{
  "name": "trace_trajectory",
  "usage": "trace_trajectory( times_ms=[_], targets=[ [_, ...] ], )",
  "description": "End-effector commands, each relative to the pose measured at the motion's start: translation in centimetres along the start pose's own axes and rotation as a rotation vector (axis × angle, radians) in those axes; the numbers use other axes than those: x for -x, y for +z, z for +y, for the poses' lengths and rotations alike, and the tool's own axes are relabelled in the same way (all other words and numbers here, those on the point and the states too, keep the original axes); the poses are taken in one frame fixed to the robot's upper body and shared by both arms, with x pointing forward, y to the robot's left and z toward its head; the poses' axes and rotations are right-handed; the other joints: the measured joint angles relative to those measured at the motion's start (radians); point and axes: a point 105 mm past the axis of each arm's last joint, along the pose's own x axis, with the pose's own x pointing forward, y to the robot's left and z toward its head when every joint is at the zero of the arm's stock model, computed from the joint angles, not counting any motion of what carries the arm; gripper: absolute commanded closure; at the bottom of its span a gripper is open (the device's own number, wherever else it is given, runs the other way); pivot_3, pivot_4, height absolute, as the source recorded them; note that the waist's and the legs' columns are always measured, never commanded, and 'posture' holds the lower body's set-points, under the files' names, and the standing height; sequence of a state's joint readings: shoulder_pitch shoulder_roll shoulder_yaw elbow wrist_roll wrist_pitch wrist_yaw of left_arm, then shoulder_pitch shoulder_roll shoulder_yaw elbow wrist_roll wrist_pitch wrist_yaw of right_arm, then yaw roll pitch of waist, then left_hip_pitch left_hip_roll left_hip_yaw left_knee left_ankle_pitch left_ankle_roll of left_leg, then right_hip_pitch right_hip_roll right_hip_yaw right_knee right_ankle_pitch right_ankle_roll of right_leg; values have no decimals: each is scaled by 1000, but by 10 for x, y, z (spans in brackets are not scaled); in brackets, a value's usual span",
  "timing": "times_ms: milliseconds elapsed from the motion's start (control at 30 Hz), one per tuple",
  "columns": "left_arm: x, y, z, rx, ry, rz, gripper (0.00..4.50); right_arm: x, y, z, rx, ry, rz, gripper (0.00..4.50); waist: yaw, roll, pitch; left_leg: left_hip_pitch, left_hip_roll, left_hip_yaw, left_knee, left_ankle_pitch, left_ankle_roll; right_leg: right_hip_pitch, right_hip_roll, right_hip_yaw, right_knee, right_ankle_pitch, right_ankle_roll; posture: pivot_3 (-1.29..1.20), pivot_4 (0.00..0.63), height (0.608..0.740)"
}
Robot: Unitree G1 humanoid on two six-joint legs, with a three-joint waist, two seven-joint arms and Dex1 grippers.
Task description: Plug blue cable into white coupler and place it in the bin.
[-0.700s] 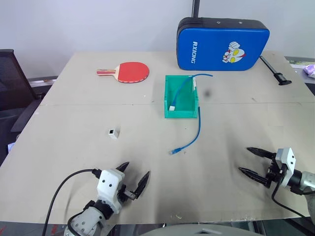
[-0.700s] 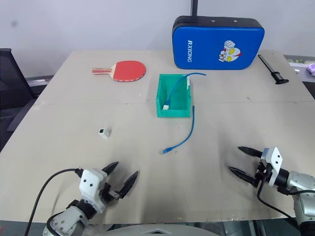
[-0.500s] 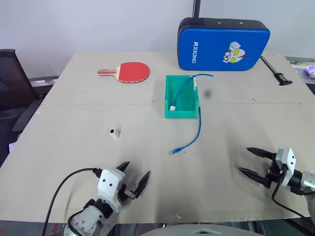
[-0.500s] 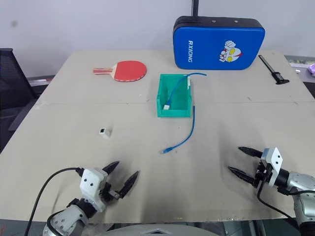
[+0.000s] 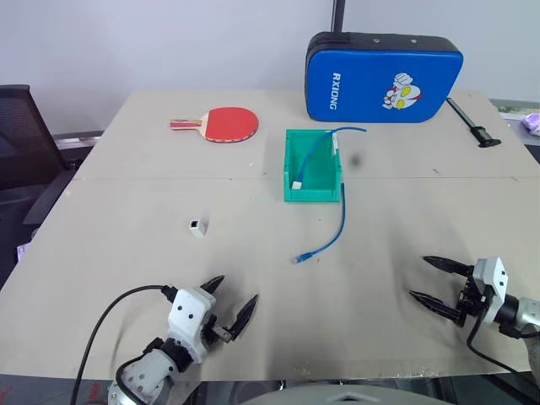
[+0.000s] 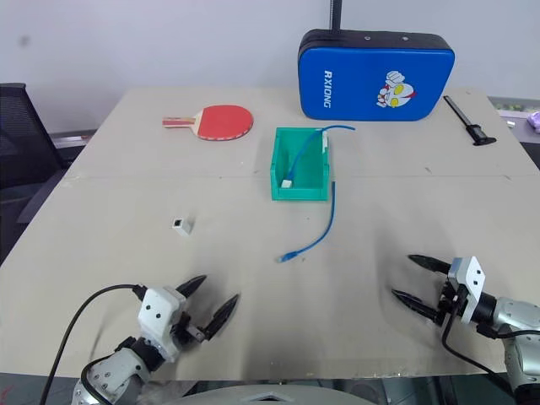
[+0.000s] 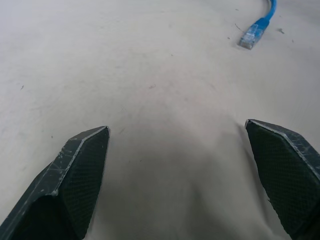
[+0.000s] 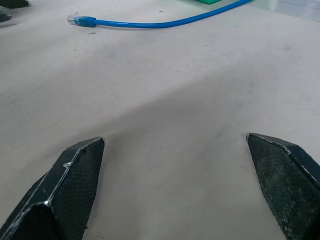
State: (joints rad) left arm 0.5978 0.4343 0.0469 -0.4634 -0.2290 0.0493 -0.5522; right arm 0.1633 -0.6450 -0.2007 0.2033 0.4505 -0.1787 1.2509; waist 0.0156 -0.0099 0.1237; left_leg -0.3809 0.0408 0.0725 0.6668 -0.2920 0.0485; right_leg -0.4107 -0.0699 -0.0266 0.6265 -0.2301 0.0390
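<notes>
A pale beige table [image 5: 126, 211] fills the scene, set against a plain white wall. Nearest, at the table's front edge, the left gripper [image 5: 229, 304] and the right gripper [image 5: 437, 281] both hover low with their black fingers spread wide and nothing between them; over the last moment neither has shifted to speak of and nothing on the table has moved, so the task looks not yet begun. Farther in, the blue cable [image 5: 332, 236] lies loose on the table about midway between the two grippers, its clear plug pointing toward the near-left, its far end running up to just beside the bin's front right corner. The white coupler [image 5: 197, 227] sits alone to the left of it, well apart from the plug and closer to the left gripper. Beyond these stands the bin [image 5: 289, 164], green, already holding a second blue cable [image 5: 312, 156] tipped with a white block. At the back are a red paddle [image 5: 221, 123] and a blue case [image 5: 381, 77]. Each piece probably awaits its own gripper.
</notes>
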Motion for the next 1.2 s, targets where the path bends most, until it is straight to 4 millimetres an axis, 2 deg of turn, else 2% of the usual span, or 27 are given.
trace_trajectory(
  times_ms=[33,133,267,367,433,467,633,800,967,1033,1100,1167,1200],
  targets=[
    [0,-6,-11,-4,-119,68,27,-1,6,10,35,74,2,0,0,1,0,0,0,0,0,0,0,0,0,0,0,0,0,0,150,728],
    [-11,8,-12,-72,-216,77,27,-8,23,20,45,139,-45,0,2,5,2,-1,0,0,1,0,0,0,0,0,0,0,0,0,150,728],
    [-38,20,-7,-180,-271,105,27,-17,39,29,77,196,-65,0,6,6,4,-1,-1,0,3,0,0,0,0,0,1,0,0,0,150,728],
    [-68,36,-7,-233,-315,82,27,-25,50,31,85,188,-102,0,8,2,6,-1,-1,0,3,0,0,2,0,0,1,1,0,0,150,728],
    [-91,51,-14,-240,-393,74,27,-29,56,32,99,176,-113,0,13,2,7,-2,-2,-1,3,0,0,2,0,-1,1,1,0,0,150,728],
    [-97,54,-16,-249,-422,88,27,-29,58,33,108,170,-110,0,14,1,7,-2,-2,-1,4,0,0,3,0,-2,1,1,0,0,150,728],
    [-110,59,-25,-268,-532,139,27,-27,63,33,120,142,-113,0,-1,0,8,-2,-3,-1,4,1,0,3,3,0,0,2,5,0,150,728],
    [-109,51,-28,-294,-605,215,27,-25,62,34,127,117,-100,0,1,0,8,-2,-2,-2,3,0,0,3,4,-1,0,1,4,0,150,728],
    [-94,39,-15,-337,-593,325,1489,-23,61,34,129,98,-93,0,-3,0,8,-1,-2,-1,4,0,0,3,4,1,1,0,2,0,150,728],
    [-91,38,-14,-335,-591,337,2331,-23,60,34,129,97,-90,0,-4,0,8,0,-1,-1,4,0,0,3,4,2,1,0,2,0,150,728],
    [-92,38,-15,-324,-583,330,3403,-25,59,35,128,100,-93,0,-3,0,8,0,-1,0,3,0,0,3,4,2,2,-1,2,0,150,728],
    [-94,38,-19,-312,-582,319,4230,-27,60,35,129,106,-96,0,-1,0,8,0,-1,-1,4,0,0,3,5,2,2,-1,2,0,150,728],
    [-95,39,-20,-305,-580,306,4487,-27,60,35,129,110,-98,0,-1,0,8,0,-1,0,4,0,0,3,5,2,2,-1,2,0,150,728]
  ],
)
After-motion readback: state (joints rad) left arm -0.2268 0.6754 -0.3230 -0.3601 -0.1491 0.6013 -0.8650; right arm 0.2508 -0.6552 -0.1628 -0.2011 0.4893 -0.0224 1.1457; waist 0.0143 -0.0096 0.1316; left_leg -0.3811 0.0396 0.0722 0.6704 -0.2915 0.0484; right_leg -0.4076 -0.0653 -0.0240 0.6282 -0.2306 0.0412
